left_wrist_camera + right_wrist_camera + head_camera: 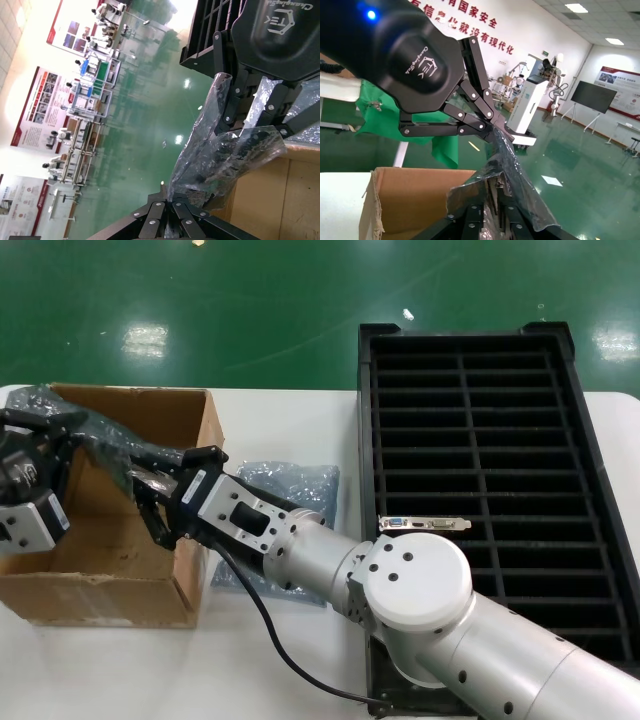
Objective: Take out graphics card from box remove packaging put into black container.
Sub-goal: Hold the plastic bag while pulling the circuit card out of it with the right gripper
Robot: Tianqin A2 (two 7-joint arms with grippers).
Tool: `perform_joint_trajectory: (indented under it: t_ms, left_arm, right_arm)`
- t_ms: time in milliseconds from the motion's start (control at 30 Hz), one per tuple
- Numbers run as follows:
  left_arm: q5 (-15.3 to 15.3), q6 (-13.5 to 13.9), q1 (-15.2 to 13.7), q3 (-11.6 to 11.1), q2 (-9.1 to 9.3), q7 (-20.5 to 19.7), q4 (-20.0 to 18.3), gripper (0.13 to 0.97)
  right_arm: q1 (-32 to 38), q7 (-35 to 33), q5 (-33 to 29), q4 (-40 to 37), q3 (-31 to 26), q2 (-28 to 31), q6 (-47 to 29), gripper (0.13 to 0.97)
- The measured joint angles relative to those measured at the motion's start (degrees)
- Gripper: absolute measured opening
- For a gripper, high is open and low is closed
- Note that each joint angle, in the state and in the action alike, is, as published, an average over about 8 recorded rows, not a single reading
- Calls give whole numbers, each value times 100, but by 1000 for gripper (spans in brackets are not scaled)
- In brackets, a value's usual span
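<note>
Packaging (110, 445) hangs stretched above the box (110, 570), long axis between both arms: left gripper (45, 435) pinches one end, right gripper (150, 490) pinches the other.

black container (590, 500) cut off, bagged contents unclear

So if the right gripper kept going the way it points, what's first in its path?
Probably the left gripper: the right gripper points at it over the box, both gripping the same bag. Depth is unclear.
</note>
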Motion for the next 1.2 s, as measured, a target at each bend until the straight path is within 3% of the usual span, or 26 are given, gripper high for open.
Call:
perform_joint_trajectory:
  t_ms: [200,467,900,1200]
  left_arm:
    - [33,17,51,-90,26,-53,-57,140]
    - [56,58,140,-192,39,-116,-124,140]
    - [-42,65,381,-278,-40,-107,-169,139]
    - [-108,41,401,-243,-53,-82,-180,139]
  right_arm:
    - [49,19,2,-14,-97,0,70,211]
    - [49,167,-175,-5,-129,0,248,346]
    - [83,540,-418,13,-238,0,470,379]
    - [149,702,-462,42,-407,0,482,300]
